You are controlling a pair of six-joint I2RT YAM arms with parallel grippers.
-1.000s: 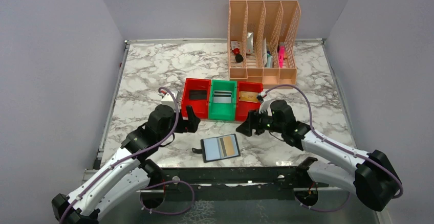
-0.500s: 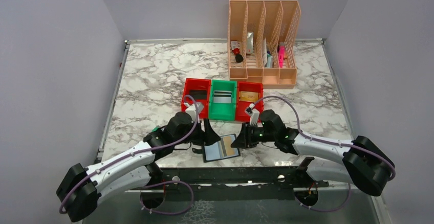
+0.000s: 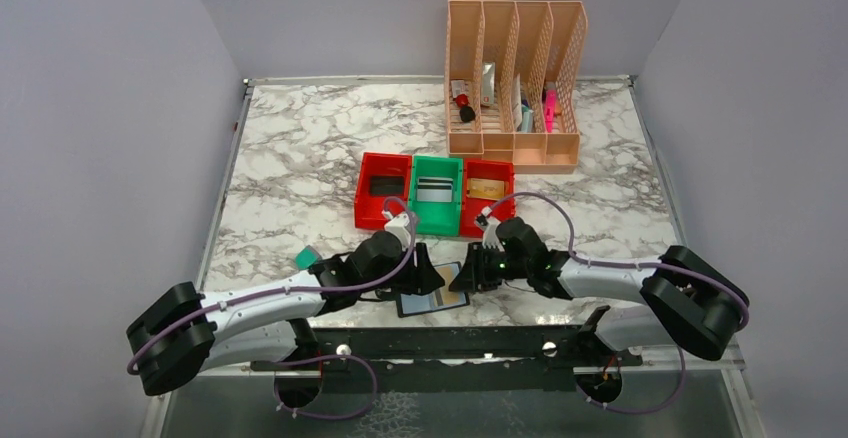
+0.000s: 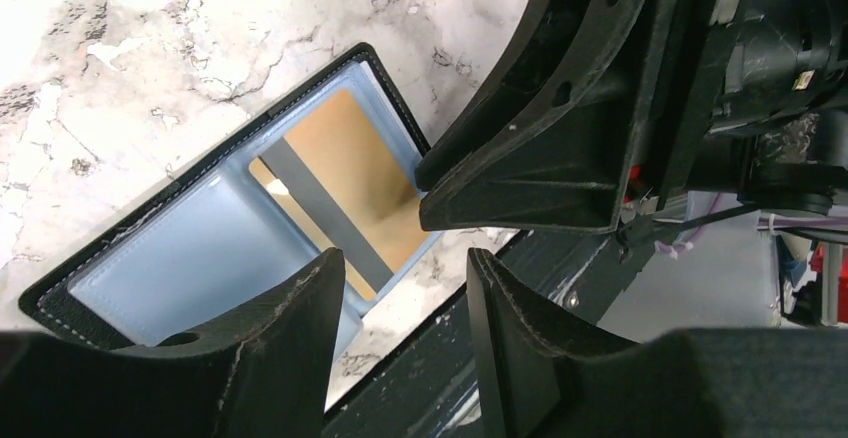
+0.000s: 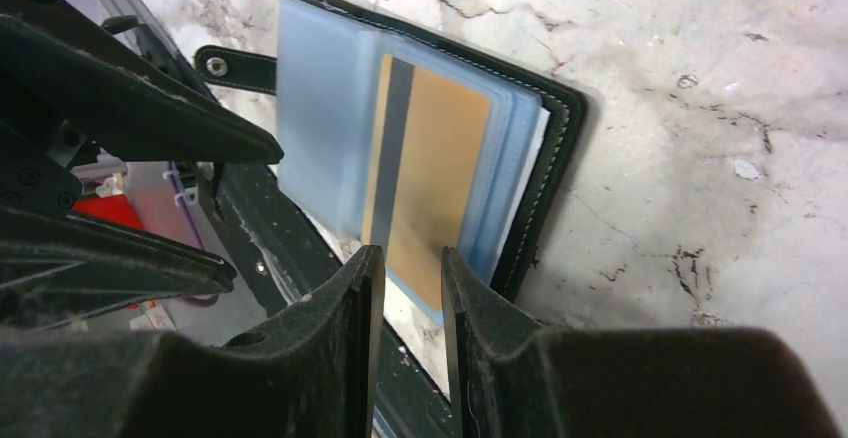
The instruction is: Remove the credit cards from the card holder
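Note:
The card holder lies open near the table's front edge, black outside and blue-grey inside. A tan credit card with a grey stripe sits in its clear pocket. My left gripper hovers at the holder's left half and is open with nothing between its fingers. Opposite it, my right gripper is low over the holder's right half. Its jaws stand a narrow gap apart just off the card's near edge, holding nothing. The strap tab sticks out on the left side.
Behind the holder stand a red bin, a green bin and another red bin, each with a card inside. A peach file organizer stands at the back. The dark metal rail runs just beyond the holder's near edge.
Both arms have come forward and down from the bins to the card holder, closing in from either side. Both grippers have narrowed, the right one more.

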